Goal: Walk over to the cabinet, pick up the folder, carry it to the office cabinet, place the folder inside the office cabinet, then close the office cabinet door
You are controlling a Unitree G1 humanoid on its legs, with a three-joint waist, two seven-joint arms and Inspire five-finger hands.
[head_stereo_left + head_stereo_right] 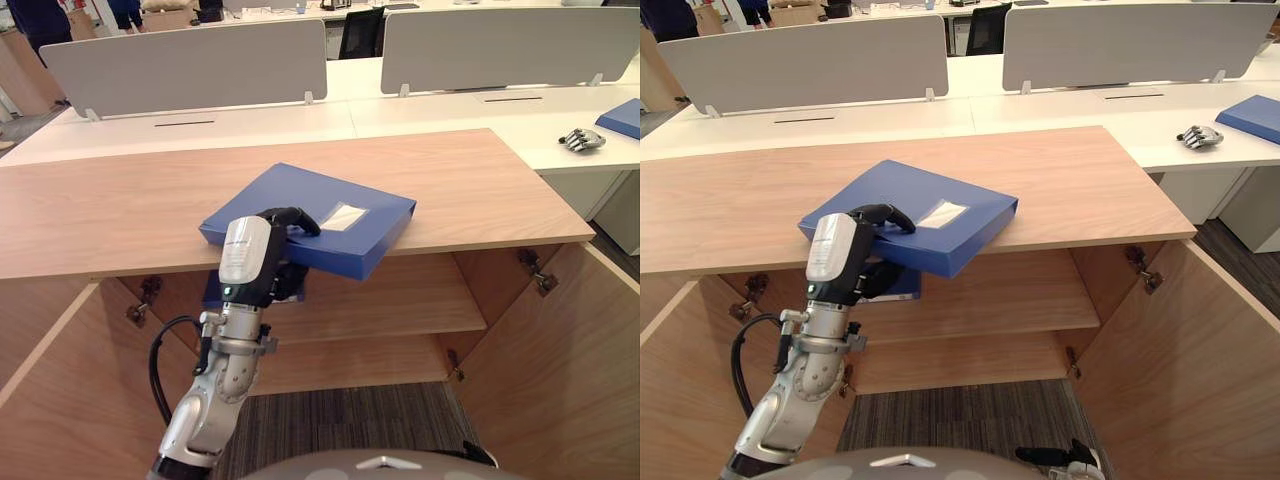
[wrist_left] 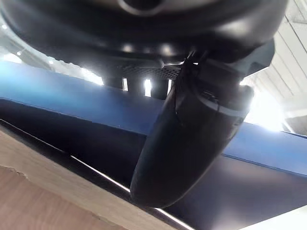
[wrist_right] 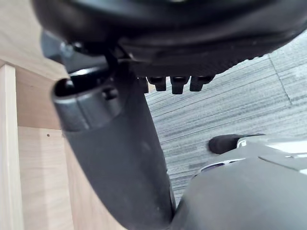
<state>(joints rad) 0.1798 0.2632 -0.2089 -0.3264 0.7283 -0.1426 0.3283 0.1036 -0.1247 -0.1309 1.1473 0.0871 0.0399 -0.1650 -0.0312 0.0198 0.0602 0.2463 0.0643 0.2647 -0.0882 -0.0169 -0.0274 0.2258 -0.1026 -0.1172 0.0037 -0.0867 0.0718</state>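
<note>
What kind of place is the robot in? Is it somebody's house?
Most likely an office. There are long white desks with grey divider screens, a black office chair behind them, and a wooden cabinet where the robot's left hand grips a blue folder.

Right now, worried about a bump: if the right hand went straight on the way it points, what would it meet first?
Probably the grey carpet floor; the right hand hangs low, pointing down beside a wooden cabinet panel. Depth is unclear.
</note>
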